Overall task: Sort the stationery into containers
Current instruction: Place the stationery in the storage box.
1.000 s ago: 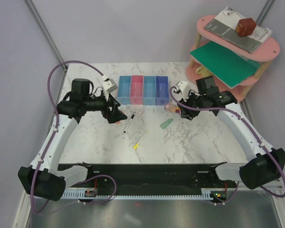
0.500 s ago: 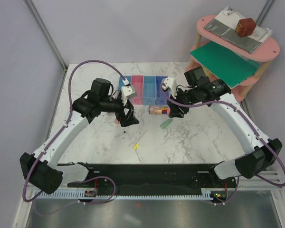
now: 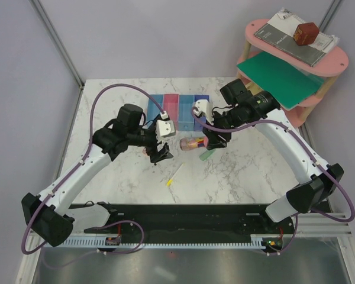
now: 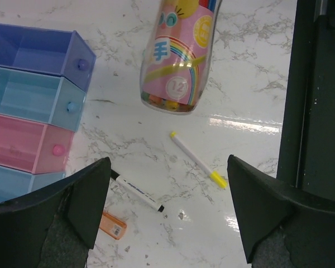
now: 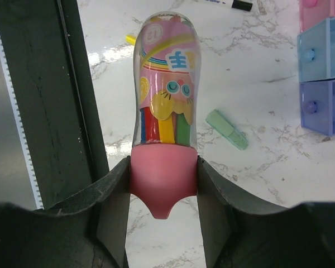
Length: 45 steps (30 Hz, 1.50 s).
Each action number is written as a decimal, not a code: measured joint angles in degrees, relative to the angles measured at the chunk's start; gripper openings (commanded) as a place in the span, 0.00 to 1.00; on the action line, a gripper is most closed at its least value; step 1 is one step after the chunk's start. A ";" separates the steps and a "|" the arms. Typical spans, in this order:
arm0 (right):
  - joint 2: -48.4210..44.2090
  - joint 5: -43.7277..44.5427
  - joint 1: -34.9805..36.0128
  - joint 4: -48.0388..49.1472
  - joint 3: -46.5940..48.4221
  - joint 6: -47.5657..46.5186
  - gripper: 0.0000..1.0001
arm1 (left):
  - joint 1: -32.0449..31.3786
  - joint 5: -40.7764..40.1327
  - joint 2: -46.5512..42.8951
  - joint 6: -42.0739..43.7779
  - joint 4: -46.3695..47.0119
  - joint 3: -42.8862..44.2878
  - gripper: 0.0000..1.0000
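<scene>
Near bins [image 3: 178,112]: right gripper [image 3: 213,141] clamps pink tube [image 3: 192,143]; left gripper [image 3: 161,154] spread.

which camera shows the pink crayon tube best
The right wrist view: the whole crayon tube shows large, its pink cap clamped in the right end effector. The left wrist view catches most of its clear body, the cap end cropped; the top view shows it small.

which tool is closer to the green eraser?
Right. The right tool, clamping the crayon tube, is just beyond the green eraser; the open left tool is farther, off to its left.
</scene>
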 measured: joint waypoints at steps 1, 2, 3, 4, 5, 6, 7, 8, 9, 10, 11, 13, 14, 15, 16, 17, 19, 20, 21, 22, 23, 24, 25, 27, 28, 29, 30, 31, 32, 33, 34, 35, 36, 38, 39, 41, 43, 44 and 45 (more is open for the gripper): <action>0.04 -0.44 0.28 -0.24 0.68 -0.04 0.17 | -0.48 -0.11 -0.17 0.61 0.07 -0.37 0.91; 0.07 -0.96 0.55 -0.44 1.38 -0.02 0.17 | -1.03 -0.17 -0.26 1.31 0.09 -0.63 0.90; 0.07 -1.55 0.72 -0.70 2.14 0.00 0.17 | -1.46 -0.17 -0.28 1.95 0.50 -0.83 0.90; 0.07 -2.27 0.83 -0.85 2.86 0.02 0.17 | -1.81 -0.13 -0.28 2.47 1.14 -1.03 0.89; 0.07 -3.10 0.83 -0.85 3.41 0.02 0.17 | -1.99 -0.09 -0.33 2.78 1.95 -1.31 0.88; 0.04 -3.80 0.83 -0.83 3.82 0.04 0.17 | -2.05 -0.02 -0.39 2.93 2.62 -1.55 0.88; 0.04 -4.44 0.83 -0.81 4.00 0.07 0.17 | -2.05 0.20 -0.52 3.06 3.87 -2.01 0.88; 0.04 -5.14 0.83 -0.83 4.04 0.07 0.17 | -2.05 0.44 -0.79 3.10 5.31 -2.58 0.87; 0.04 -5.97 0.83 -0.92 4.04 0.07 0.17 | -2.08 0.52 -1.14 3.08 6.54 -3.15 0.85; 0.04 -6.29 0.83 -0.96 4.04 0.09 0.17 | -2.10 0.57 -1.53 3.06 7.82 -3.72 0.84; 0.04 -7.10 0.83 -0.96 4.04 0.13 0.17 | -2.25 0.59 -1.92 3.06 9.11 -4.28 0.84; 0.04 -8.28 0.83 -0.94 4.04 0.17 0.17 | -2.78 0.63 -2.49 2.99 11.15 -4.85 0.84; 0.04 -8.81 0.83 -0.94 4.04 0.26 0.17 | -3.15 0.70 -2.64 2.93 12.07 -4.92 0.84; 0.04 -9.18 0.83 -0.90 4.04 0.28 0.17 | -3.43 0.92 -2.75 2.84 12.68 -4.96 0.83; 0.04 -9.64 0.79 -0.85 4.04 0.31 0.17 | -3.67 1.29 -2.84 2.69 13.25 -4.98 0.83; 0.04 -10.16 0.70 -0.83 4.04 0.33 0.17 | -3.82 1.99 -2.89 2.49 13.90 -5.03 0.83; 0.07 -11.10 0.70 -0.63 4.04 0.37 0.17 | -4.02 3.39 -3.10 2.08 14.88 -5.14 0.83; 0.07 -11.72 0.72 -0.57 4.04 0.50 0.17 | -4.20 4.11 -3.32 1.75 15.34 -5.18 0.83; 0.07 -12.20 0.72 -0.42 4.02 0.59 0.17 | -4.33 4.59 -3.50 1.55 15.78 -5.20 0.83; 0.07 -12.59 0.72 -0.15 4.02 0.76 0.17 | -4.55 5.11 -3.74 1.31 16.24 -5.20 0.82; 0.09 -13.03 0.72 0.22 4.02 1.01 0.16 | -4.81 5.49 -3.98 1.07 16.63 -5.20 0.80; 0.09 -13.44 0.72 0.70 4.02 1.22 0.17 | -5.05 5.81 -4.20 0.81 17.05 -5.20 0.78; 0.09 -13.70 0.74 1.20 4.02 1.49 0.17 | -5.31 6.25 -4.35 0.59 17.29 -5.20 0.76; 0.09 -14.12 0.74 1.99 4.00 1.95 0.16 | -5.60 6.71 -4.55 0.24 17.57 -5.20 0.68; 0.09 -14.32 0.74 2.27 4.00 2.19 0.16 | -5.64 6.80 -4.57 0.04 17.55 -5.20 0.65; 0.09 -14.56 0.74 2.67 4.00 2.56 0.17 | -5.73 6.91 -4.57 -0.04 17.62 -5.22 0.57; 0.09 -14.69 0.74 2.80 4.00 2.73 0.17 | -5.75 6.86 -4.57 -0.11 17.68 -5.22 0.53; 0.09 -15.04 0.74 2.71 4.00 2.99 0.16 | -5.75 6.73 -4.57 -0.15 17.73 -5.25 0.48; 0.09 -14.95 0.74 2.80 4.00 3.26 0.16 | -5.75 6.69 -4.57 -0.31 17.73 -5.29 0.36; 0.09 -14.95 0.74 2.80 4.00 3.52 0.17 | -5.75 6.64 -4.57 -0.37 17.73 -5.35 0.30; 0.09 -15.02 0.74 2.80 4.00 3.69 0.17 | -5.79 6.56 -4.57 -0.57 17.77 -5.35 0.25; 0.09 -15.02 0.74 2.86 4.00 3.87 0.18 | -5.81 6.51 -4.55 -0.61 17.81 -5.38 0.16; 0.09 -15.02 0.74 2.93 4.00 4.02 0.19 | -5.81 6.47 -4.55 -0.63 17.84 -5.38 0.11; 0.09 -14.99 0.74 2.99 4.00 4.28 0.29 | -5.88 6.40 -4.55 -0.66 17.84 -5.40 0.02; 0.09 -14.99 0.74 3.06 4.00 4.50 0.33 | -5.90 6.34 -4.55 -0.68 17.84 -5.40 0.02; 0.09 -15.02 0.74 3.23 4.00 4.83 0.55 | -5.92 6.16 -4.57 -0.72 17.86 -5.42 0.02; 0.09 -15.10 0.74 3.72 3.96 5.22 0.68 | -5.92 5.62 -4.57 -0.83 17.90 -5.44 0.02; 0.04 -15.41 0.70 4.52 3.78 5.68 0.71 | -5.92 5.20 -4.57 -1.05 18.01 -5.44 0.02; -0.02 -15.96 0.68 5.86 3.48 6.36 0.75 | -6.08 4.85 -4.57 -1.25 18.16 -5.46 0.02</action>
